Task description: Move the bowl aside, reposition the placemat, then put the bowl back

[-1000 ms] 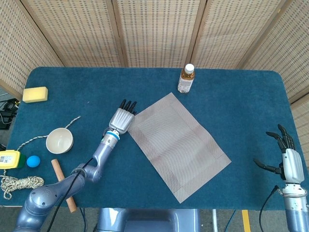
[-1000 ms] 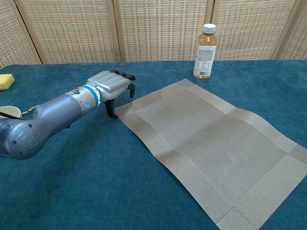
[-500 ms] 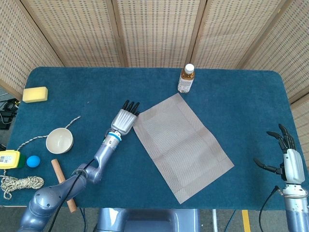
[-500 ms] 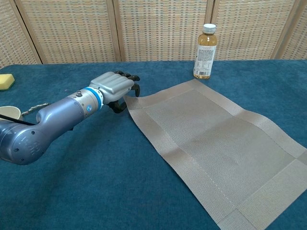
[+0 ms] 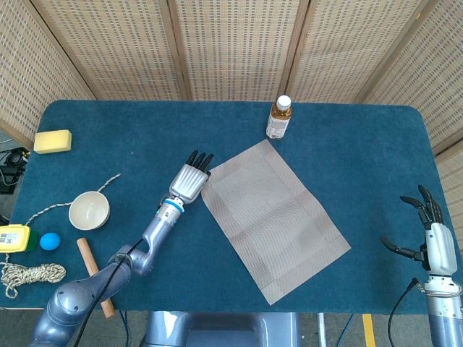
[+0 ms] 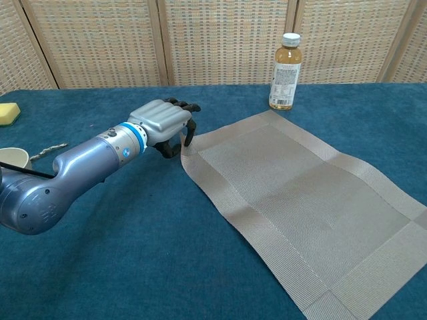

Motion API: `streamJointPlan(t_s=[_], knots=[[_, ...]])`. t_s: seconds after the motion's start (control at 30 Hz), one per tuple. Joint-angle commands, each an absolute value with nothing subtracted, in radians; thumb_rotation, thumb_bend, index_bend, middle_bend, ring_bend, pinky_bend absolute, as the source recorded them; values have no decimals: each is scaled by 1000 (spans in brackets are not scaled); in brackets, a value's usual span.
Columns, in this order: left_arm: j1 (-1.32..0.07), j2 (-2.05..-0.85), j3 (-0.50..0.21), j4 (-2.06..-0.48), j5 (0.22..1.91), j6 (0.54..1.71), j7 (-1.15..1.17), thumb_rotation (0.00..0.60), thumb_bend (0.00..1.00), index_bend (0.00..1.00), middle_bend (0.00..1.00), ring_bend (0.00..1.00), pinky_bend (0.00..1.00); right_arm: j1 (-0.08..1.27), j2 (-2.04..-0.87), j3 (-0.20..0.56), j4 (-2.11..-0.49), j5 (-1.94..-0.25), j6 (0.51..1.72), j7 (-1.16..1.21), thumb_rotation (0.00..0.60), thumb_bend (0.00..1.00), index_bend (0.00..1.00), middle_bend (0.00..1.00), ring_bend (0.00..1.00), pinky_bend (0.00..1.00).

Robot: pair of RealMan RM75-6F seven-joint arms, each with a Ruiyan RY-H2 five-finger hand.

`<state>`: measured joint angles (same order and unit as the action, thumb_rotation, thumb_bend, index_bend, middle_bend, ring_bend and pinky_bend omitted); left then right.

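Observation:
A grey woven placemat (image 5: 275, 217) lies askew in the middle of the blue table (image 5: 362, 144); the chest view shows the placemat (image 6: 300, 200) rippled, with its left corner lifted. My left hand (image 5: 191, 179) is at its left corner, fingers curled over the edge and thumb beneath, and the left hand (image 6: 163, 122) grips that corner. The white bowl (image 5: 89, 210) stands empty well to the left of the mat, and only the bowl's rim (image 6: 12, 158) shows at the chest view's left edge. My right hand (image 5: 430, 235) hovers at the table's near right edge, fingers spread, holding nothing.
A drink bottle (image 5: 279, 118) stands just beyond the mat's far corner. A yellow sponge (image 5: 53, 141) lies far left. Near the bowl are a blue ball (image 5: 49, 241), a wooden stick (image 5: 95, 277), a coil of rope (image 5: 29, 275) and a yellow-green object (image 5: 13, 237).
My left hand has moved right and slightly away from me with the mat's corner, and the placemat has shifted right and turned with it. The right hand and the bowl stayed put.

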<state>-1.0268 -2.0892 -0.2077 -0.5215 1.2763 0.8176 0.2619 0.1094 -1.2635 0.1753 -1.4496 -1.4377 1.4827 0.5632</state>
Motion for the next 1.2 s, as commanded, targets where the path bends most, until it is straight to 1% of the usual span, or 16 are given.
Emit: streamJointPlan(t_s=[0.03,0.43,0.73,0.9,1.2], knots=[[-1027,-2093,-208,-513,1280,815,257,600,508,519,0,0,0,109,-1263,175,-1451,-1438,1482,566,600,212,240,0,0,0],[-1017,-2092,-205,-504,1293,822,245,600,508,682,0,0,0,110,-1262,169,-1451,-1447,1481,576,600,211,240,0,0,0],[-972,-2043,-187,-567,1311,864,249,600,523,718,0,0,0,109,-1260,165,-1459,-1458,1491,578,600,212,240,0,0,0],[-919,-1973,-163,-688,1322,902,279,600,524,728,0,0,0,105,-1255,161,-1471,-1471,1504,577,600,212,240,0,0,0],[-816,-1772,-108,-1058,1305,934,430,600,527,728,0,0,0,95,-1245,147,-1502,-1502,1532,574,600,212,239,0,0,0]])
